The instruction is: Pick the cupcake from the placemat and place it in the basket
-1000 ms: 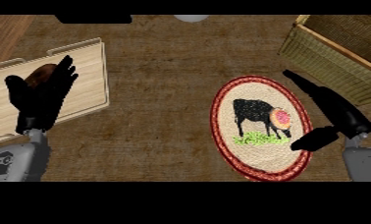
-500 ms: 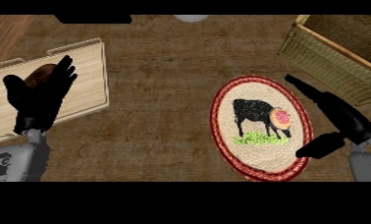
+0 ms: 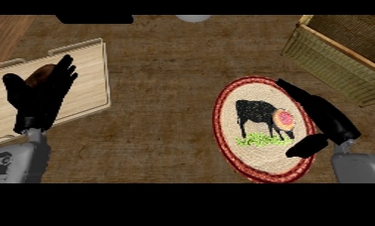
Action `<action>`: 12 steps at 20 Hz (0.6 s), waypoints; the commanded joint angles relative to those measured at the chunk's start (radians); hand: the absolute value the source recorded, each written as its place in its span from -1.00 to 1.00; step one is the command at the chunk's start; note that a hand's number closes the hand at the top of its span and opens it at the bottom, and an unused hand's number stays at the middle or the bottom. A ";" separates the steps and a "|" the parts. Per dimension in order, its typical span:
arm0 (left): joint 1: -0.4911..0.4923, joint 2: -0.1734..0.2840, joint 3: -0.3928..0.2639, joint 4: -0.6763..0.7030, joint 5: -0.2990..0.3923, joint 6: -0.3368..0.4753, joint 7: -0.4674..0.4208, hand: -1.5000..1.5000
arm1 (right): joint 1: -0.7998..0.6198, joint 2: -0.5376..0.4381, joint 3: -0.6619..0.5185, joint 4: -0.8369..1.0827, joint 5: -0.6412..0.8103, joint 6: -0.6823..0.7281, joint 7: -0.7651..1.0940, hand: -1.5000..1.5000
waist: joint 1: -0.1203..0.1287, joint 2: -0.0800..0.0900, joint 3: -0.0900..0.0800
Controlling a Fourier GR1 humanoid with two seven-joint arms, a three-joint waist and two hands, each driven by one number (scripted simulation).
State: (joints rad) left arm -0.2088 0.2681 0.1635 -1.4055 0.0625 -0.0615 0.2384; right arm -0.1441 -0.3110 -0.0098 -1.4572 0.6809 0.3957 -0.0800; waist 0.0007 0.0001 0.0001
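A small cupcake point(image 3: 284, 118) with a pink top sits on the oval placemat point(image 3: 261, 128), which has a red rim and a black cow on it. My right hand point(image 3: 322, 116) lies open at the mat's right side, fingers stretched along the rim just right of the cupcake, thumb point(image 3: 306, 145) spread below it; whether it touches the cupcake I cannot tell. The wicker basket point(image 3: 330, 54) stands at the upper right, beyond that hand. My left hand point(image 3: 40, 96) rests open at the far left, fingers up.
A light wooden cutting board point(image 3: 84, 84) lies at the left, with a brown object point(image 3: 42, 74) partly hidden behind my left hand. A pale round thing point(image 3: 193, 18) shows at the counter's top edge.
My right hand has drifted slightly left, in toward the cupcake. The left hand and the cupcake have stayed put.
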 commanded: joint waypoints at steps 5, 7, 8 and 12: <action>-0.014 -0.022 0.005 0.008 -0.009 0.008 0.001 0.00 | -0.002 -0.040 0.085 0.057 0.141 -0.040 -0.085 1.00 | 0.001 0.001 0.000; -0.014 -0.035 -0.011 0.011 -0.034 0.018 -0.013 0.00 | -0.044 0.051 0.115 0.064 0.170 -0.061 0.008 1.00 | 0.001 0.000 0.000; -0.041 -0.016 0.004 0.059 -0.033 0.001 -0.019 0.00 | -0.027 0.028 0.105 0.079 0.177 -0.067 -0.038 1.00 | -0.001 0.000 0.000; -0.059 -0.038 0.007 0.114 -0.041 0.010 -0.063 0.00 | -0.019 0.031 0.098 0.129 0.197 -0.097 -0.098 1.00 | -0.002 0.000 0.000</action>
State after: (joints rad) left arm -0.2316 0.2440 0.1689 -1.3570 0.0332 -0.0590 0.2052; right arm -0.1609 -0.2906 0.0693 -1.3648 0.8432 0.3106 -0.1508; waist 0.0004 -0.0011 -0.0014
